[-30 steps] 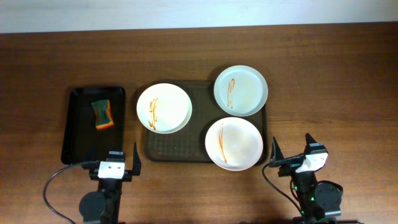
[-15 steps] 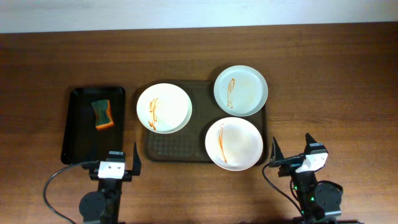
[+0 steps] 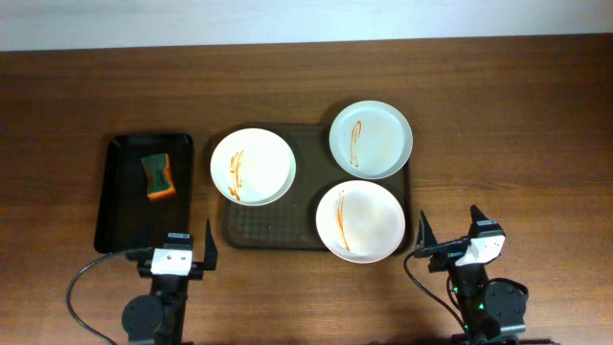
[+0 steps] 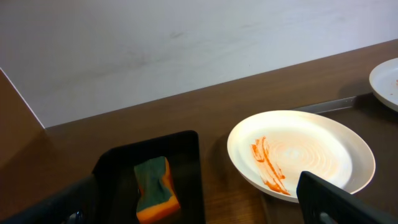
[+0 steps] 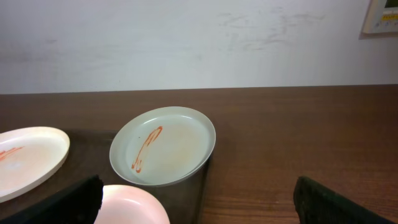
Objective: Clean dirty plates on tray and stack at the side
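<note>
Just ahead of the wide-apart left hand and right hand sit three streaked plates on one brown tray, one sponge leftward.

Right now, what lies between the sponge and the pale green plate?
In the overhead view, the left white plate, streaked with orange sauce, sits between the sponge and the pale green plate, on the brown tray.

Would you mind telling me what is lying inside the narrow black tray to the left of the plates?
Only a green-and-orange sponge lies inside the black tray, toward its far end; the rest of its floor is bare. Whatever sits beneath the sponge is covered.
</note>
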